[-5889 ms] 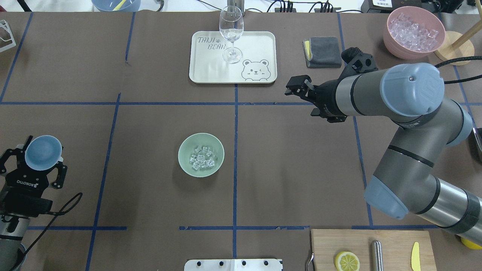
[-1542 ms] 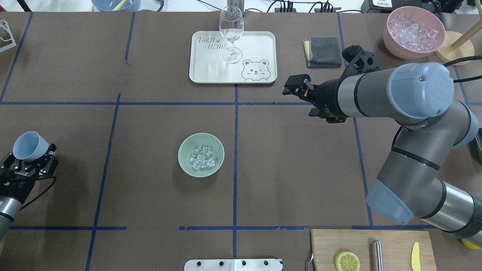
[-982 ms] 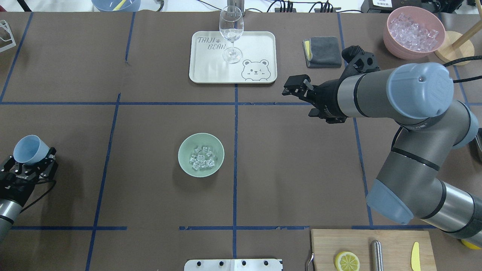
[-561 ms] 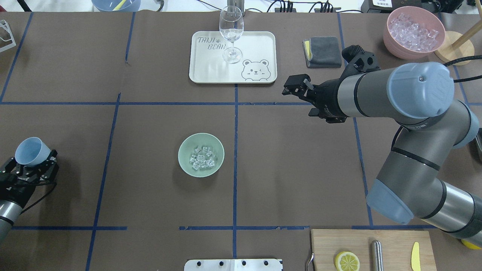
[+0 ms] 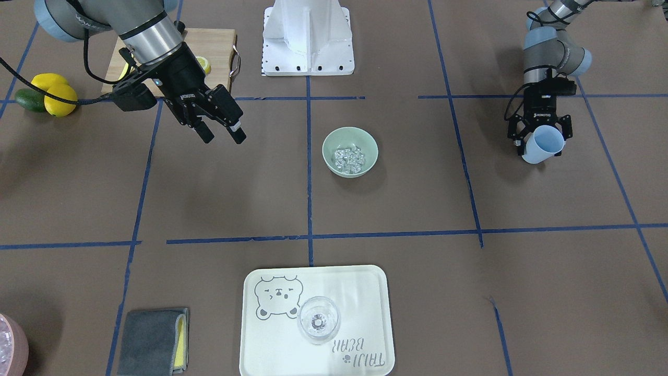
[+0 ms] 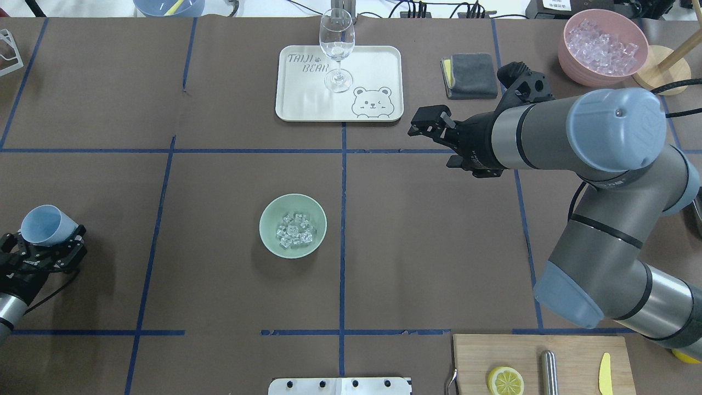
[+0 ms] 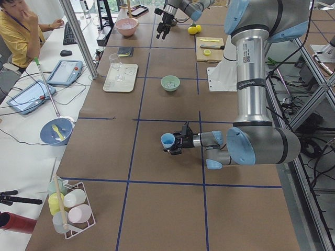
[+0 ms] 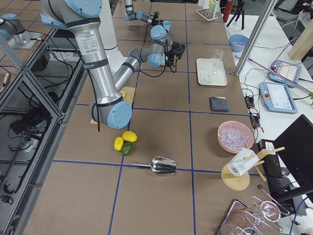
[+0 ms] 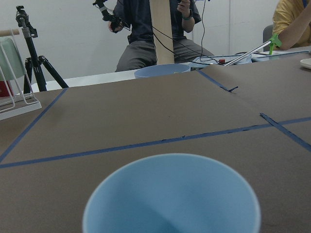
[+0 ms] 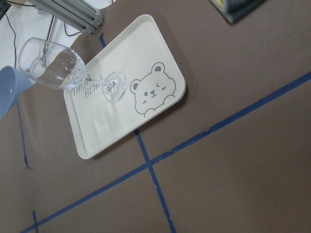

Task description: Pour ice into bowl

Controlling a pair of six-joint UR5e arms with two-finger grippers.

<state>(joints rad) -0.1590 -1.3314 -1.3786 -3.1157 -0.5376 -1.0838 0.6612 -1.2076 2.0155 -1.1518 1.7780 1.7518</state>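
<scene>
— Entry one: ice (image 6: 294, 229). Location?
— Heaped inside bowl (image 6: 267, 242), centre of the overhead view. Clear, glossy cubes; likely hard, light, slippery, loose. Better carried and tipped in a container than pinched singly.
— Bowl itself?
— Sage-green, matte, upright. Probably light, stiff, apt to slide if nudged. Hold at the rim.
— Left gripper (image 6: 48, 245)?
— Far left edge of the overhead view, well apart from bowl. Opening around blue cup (image 6: 43, 225), upright on the table, mouth away from the wrist. Seemingly empty in the wrist view.
— Right gripper (image 5: 223, 137)?
— Upper left of the front-facing view. Jaws parted, nothing held, nothing touched.
</scene>
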